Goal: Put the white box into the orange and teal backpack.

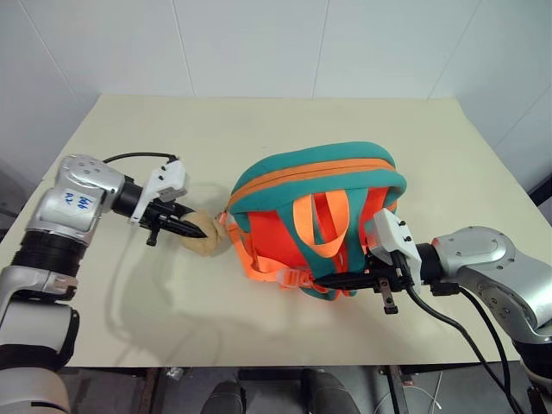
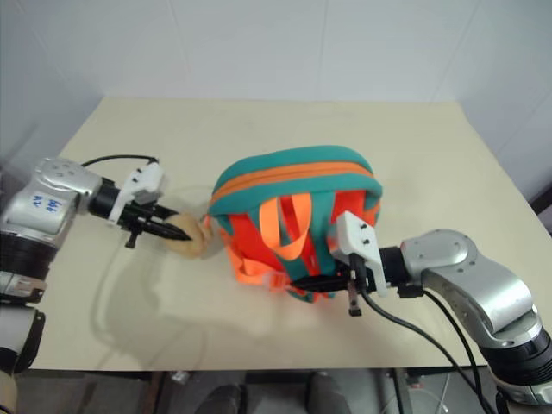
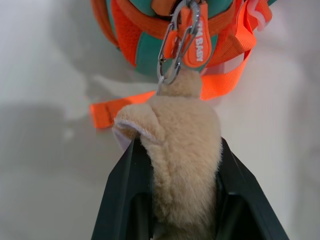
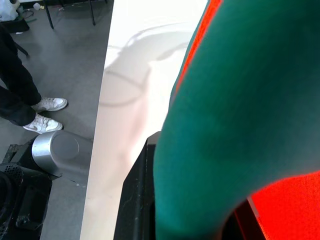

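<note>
The orange and teal backpack (image 1: 319, 220) lies on the cream table (image 1: 285, 129), strap side up, its zipper line running across the far edge. On the left, the left gripper (image 1: 191, 229) has its black fingers clamped on the tan plush toy (image 1: 200, 235); the wrist view shows the plush (image 3: 175, 160) squeezed between both fingers, hanging from a silver carabiner (image 3: 175, 47) and an orange zipper tab (image 3: 195, 37) on the bag. The plush's lower half is cut off there, so its shape is hard to read. On the right, the right gripper (image 1: 332, 281) is pinched narrowly on the teal trim at the backpack's near edge; in its wrist view the teal fabric (image 4: 235, 115) covers most of the fingers, with just one dark finger (image 4: 137, 200) edge showing. The white box cannot be made out anywhere on the table. Beyond the table edge, a person's legs and white sneakers (image 4: 45, 112) stand on the grey floor (image 4: 70, 60).
</note>
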Robot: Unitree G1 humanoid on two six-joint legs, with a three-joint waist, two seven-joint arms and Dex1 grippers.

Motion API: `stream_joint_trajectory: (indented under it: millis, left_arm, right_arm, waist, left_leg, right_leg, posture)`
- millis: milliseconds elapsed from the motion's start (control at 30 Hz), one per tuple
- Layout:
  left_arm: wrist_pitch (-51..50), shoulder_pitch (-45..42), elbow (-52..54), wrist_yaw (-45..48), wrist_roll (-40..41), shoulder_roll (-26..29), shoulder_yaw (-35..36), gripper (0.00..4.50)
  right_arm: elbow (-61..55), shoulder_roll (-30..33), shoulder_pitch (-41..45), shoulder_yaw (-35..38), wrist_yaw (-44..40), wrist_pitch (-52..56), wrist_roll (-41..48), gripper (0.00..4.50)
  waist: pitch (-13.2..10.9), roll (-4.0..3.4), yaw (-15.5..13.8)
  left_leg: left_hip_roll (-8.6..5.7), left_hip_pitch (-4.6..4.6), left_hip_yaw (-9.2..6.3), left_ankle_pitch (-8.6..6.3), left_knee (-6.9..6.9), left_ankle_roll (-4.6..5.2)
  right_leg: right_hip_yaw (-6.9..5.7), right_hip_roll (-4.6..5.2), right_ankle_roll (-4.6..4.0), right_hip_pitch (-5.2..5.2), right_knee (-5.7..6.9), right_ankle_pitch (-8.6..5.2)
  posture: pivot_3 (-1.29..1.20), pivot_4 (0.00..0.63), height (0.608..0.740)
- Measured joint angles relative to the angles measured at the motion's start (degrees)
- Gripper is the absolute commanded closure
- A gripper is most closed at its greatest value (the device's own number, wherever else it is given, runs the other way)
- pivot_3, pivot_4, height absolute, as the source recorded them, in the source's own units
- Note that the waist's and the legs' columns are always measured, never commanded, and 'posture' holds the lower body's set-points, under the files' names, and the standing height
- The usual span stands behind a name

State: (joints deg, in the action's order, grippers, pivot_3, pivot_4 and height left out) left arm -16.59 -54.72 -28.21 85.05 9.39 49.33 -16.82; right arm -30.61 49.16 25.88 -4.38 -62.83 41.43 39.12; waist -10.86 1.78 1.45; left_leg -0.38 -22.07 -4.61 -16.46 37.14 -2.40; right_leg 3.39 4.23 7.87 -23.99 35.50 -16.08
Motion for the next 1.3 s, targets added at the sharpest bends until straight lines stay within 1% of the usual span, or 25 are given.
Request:
stream_joint_trajectory:
  millis: [233, 333, 467, 533, 567, 733, 833, 867, 900, 1000, 1100, 1200, 1300]
  left_arm:
    - [4.69, -3.46, -7.81, 0.9, -4.69, -6.57, -2.54, 3.68]
    - [6.06, -3.86, -9.65, 0.89, -5.7, -8.03, -2.76, 3.68]
    - [6.66, -4.64, -10.53, 0.86, -6.53, -8.44, -2.35, 3.68]
    - [6.44, -4.7, -10.51, 0.83, -6.48, -8.57, -1.66, 3.68]
    - [6.29, -4.71, -10.46, 0.79, -6.4, -8.72, -1.17, 3.34]
    - [3.62, -4.67, -7.61, 0.35, -5.71, -8.77, 1.16, 1.63]
    - [1.18, -3.16, -3.73, -0.66, -5.02, -7.7, 3.3, 0.67]
    - [0.3, -2.83, -2.88, -0.83, -4.83, -7.23, 3.86, 0.35]
    - [-0.83, -2.22, -1.18, -1.17, -4.32, -6.52, 4.92, 0.03]
    - [-4.18, -0.97, 2.48, -2.76, -2.42, -2.18, 9.32, 0.01]
    - [-5.36, -0.6, 2.74, -4.22, -0.97, 1.38, 13.95, 0.01]
    - [-5.28, 0.8, 2.23, -4.51, -0.61, 2.45, 14.99, 0.01]
    - [-4.69, 1.5, -1.39, -5.06, -0.61, 3.13, 15.66, 0.01]
  right_arm:
    - [-0.03, 0.0, 0.01, 0.0, 0.14, 0.01, -0.01, 3.91]
    - [-0.03, -0.01, 0.04, 0.0, 0.3, 0.02, -0.02, 3.91]
    - [-0.03, -0.03, 0.41, 0.0, 1.09, 0.15, -0.02, 3.91]
    - [-0.03, -0.03, 0.65, 0.0, 1.3, 0.23, -0.01, 3.2]
    - [-0.04, -0.03, 0.84, 0.0, 1.46, 0.39, 0.03, 2.97]
    - [-0.08, -0.02, 1.95, 0.12, 2.84, 2.63, 0.75, 1.19]
    - [-0.76, -0.01, 2.22, 2.46, 4.45, 4.16, 2.52, 0.14]
    - [-0.95, 0.07, 2.23, 3.28, 4.98, 4.72, 3.04, 0.0]
    - [-1.42, 0.23, 2.02, 4.31, 5.71, 5.5, 3.94, 0.0]
    - [-5.09, 1.63, -1.27, 10.04, 8.88, 8.88, 7.98, 0.0]
    - [-6.64, 3.34, -4.65, 15.48, 11.06, 11.1, 10.97, 0.0]
    - [-7.62, 5.92, -8.36, 19.57, 10.99, 11.3, 12.2, 0.0]
    - [-7.0, 10.22, -14.03, 24.28, 8.79, 10.7, 10.73, 0.0]
  waist:
    - [0.0, 0.0, 0.18]
    - [0.0, 0.0, 0.09]
    - [0.0, 0.0, 0.01]
    - [0.0, 0.0, 0.02]
    - [0.0, 0.0, 0.02]
    - [0.0, 0.0, 0.03]
    - [0.0, 0.0, 0.11]
    - [0.0, 0.0, 0.1]
    - [0.0, 0.0, 0.09]
    - [0.0, 0.0, 0.08]
    - [0.0, 0.0, -0.03]
    - [0.0, 0.0, -0.51]
    - [0.0, 0.01, -1.27]
  left_leg:
    - [0.01, 0.0, 0.0, -0.01, -0.01, 0.01]
    - [0.02, 0.0, 0.0, -0.02, -0.01, 0.03]
    - [0.0, 0.0, 0.0, -0.02, 0.02, 0.03]
    - [0.0, 0.0, -0.01, -0.02, 0.01, 0.03]
    - [0.0, 0.0, -0.01, -0.02, 0.01, 0.03]
    - [0.01, -0.02, -0.02, -0.02, 0.0, 0.03]
    - [0.02, -0.02, -0.02, -0.02, -0.02, 0.04]
    - [0.02, -0.02, -0.02, -0.02, -0.03, 0.04]
    - [0.03, -0.04, -0.03, -0.02, -0.03, 0.04]
    - [0.05, -0.11, -0.04, -0.03, -0.07, 0.05]
    - [0.01, -0.09, -0.02, -0.04, -0.04, 0.06]
    - [0.0, -0.07, -0.01, -0.04, 0.03, 0.06]
    - [-0.01, -0.05, 0.0, -0.04, 0.07, 0.06]
  right_leg:
    - [0.01, -0.01, 0.0, -0.01, 0.01, 0.0]
    - [0.0, -0.02, 0.0, -0.01, 0.02, 0.0]
    - [0.0, 0.01, 0.01, -0.01, 0.02, 0.0]
    - [0.0, 0.0, 0.01, -0.01, 0.02, 0.0]
    - [0.0, 0.0, 0.01, -0.01, 0.03, 0.0]
    - [0.0, 0.0, 0.01, -0.02, 0.02, 0.0]
    - [0.0, 0.0, 0.01, -0.03, 0.01, 0.0]
    - [0.0, 0.0, 0.01, -0.03, 0.01, 0.0]
    - [0.0, 0.0, 0.01, -0.05, 0.02, 0.0]
    - [0.0, 0.0, 0.0, -0.13, 0.01, 0.0]
    - [0.0, 0.03, 0.01, -0.11, 0.02, 0.0]
    - [-0.01, 0.04, 0.01, -0.05, 0.04, 0.0]
    - [-0.01, 0.01, 0.01, -0.03, 0.02, 0.0]
  posture:
    - [0.0, 0.15, 0.74]
    - [0.0, 0.15, 0.74]
    - [0.0, 0.15, 0.74]
    - [0.0, 0.15, 0.74]
    - [0.0, 0.15, 0.74]
    - [0.0, 0.15, 0.74]
    - [0.0, 0.15, 0.74]
    - [0.0, 0.15, 0.74]
    - [0.0, 0.15, 0.74]
    - [0.0, 0.15, 0.74]
    - [0.0, 0.15, 0.74]
    - [0.0, 0.15, 0.74]
    - [0.0, 0.15, 0.74]
